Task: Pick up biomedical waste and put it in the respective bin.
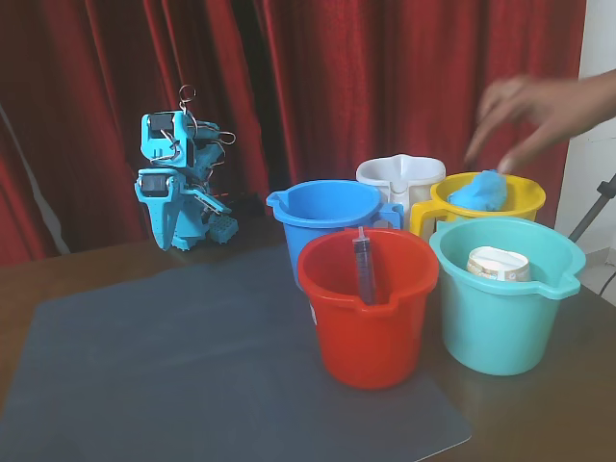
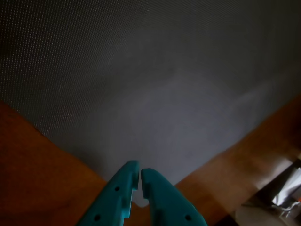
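Claw (image 2: 140,173) pressed together, tips touching or nearly so, nothing between them; in the wrist view it points down at the grey mat (image 2: 150,84), with bare brown table (image 2: 33,160) wood to either side of the tips. In the fixed view the teal arm (image 1: 178,183) sits folded at the back left of the table, well apart from everything else, and nothing lies on the mat near it. A blurred human hand (image 1: 539,111) reaches in from the right edge, hovering just above the yellow bin (image 1: 525,197), far right of the claw. Red curtain (image 1: 385,77) behind, white wall at the far right. Buckets cluster well to the right of the arm: blue bucket (image 1: 322,207) nearest it, contents not visible; white bucket (image 1: 399,178) behind that; red bucket (image 1: 371,308) in front with a dark-barrelled syringe (image 1: 364,265) leaning upright inside; teal bucket (image 1: 505,298) at the right holding a white round tub (image 1: 498,263). The blue glove wad (image 1: 479,191) sits inside the yellow bin, poking above its rim, directly under the hand.
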